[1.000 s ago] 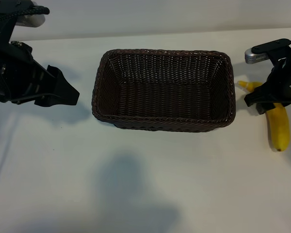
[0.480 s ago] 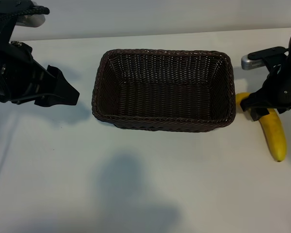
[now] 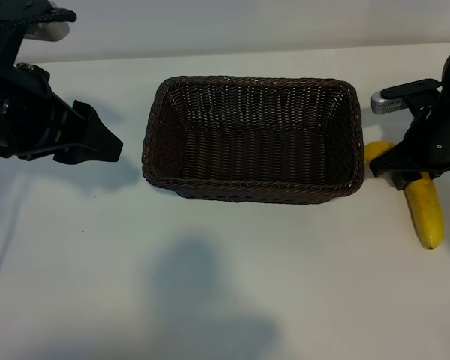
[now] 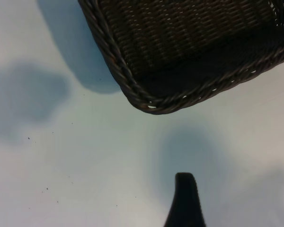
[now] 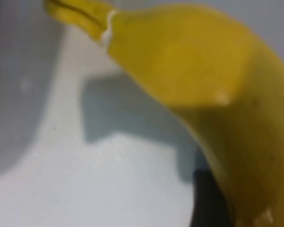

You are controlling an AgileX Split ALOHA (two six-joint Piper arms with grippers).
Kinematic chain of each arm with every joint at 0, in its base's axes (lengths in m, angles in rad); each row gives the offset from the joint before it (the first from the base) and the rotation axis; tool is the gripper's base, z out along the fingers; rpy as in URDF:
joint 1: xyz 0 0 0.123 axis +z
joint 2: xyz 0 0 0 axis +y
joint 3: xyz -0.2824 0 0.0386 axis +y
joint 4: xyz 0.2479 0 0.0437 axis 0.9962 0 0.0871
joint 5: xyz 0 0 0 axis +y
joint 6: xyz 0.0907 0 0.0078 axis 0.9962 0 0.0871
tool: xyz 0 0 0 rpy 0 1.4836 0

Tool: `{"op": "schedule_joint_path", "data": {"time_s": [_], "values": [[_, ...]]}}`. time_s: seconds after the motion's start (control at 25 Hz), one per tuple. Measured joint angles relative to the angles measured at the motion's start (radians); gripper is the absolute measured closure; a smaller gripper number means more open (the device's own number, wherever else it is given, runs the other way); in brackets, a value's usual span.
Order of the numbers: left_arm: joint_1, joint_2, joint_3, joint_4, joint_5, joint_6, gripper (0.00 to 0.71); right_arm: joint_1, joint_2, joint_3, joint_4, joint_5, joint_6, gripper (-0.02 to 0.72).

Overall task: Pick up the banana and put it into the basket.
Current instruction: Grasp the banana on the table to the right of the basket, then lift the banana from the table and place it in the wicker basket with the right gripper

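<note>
Exterior view shows my right tool point(image 3: 402, 174) down over the banana point(image 3: 426, 212), straddling its upper part near the stem end, with the free end running out below my tool on the bench point(image 3: 225, 285). The basket point(image 3: 252, 139) sits just beside my tool, toward my other arm, and holds nothing. In the right wrist view the banana fills the frame right under me, one dark finger point(image 5: 209, 201) beside it; whether my jaws are clamped on the fruit or merely around it, I cannot tell. My left tool point(image 3: 90, 142) hangs parked on the far side of the basket, jaws apart. I judge this the grasping step. Next I need a firm pinch, then a lift clear of the basket's rim.
</note>
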Motion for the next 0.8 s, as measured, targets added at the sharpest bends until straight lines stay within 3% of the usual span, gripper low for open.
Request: {"op": "schedule_joint_path", "data": {"time_s": [0.36,0.8], "values": [[0.000,0.000,0.000,0.000,-0.004,0.000,0.136,0.000,0.000,0.000,-0.010,-0.002,0.002,0.278],[0.000,0.000,0.001,0.000,-0.006,0.000,0.136,0.000,-0.094,-0.038,-0.071,0.026,0.069,0.279]]}}
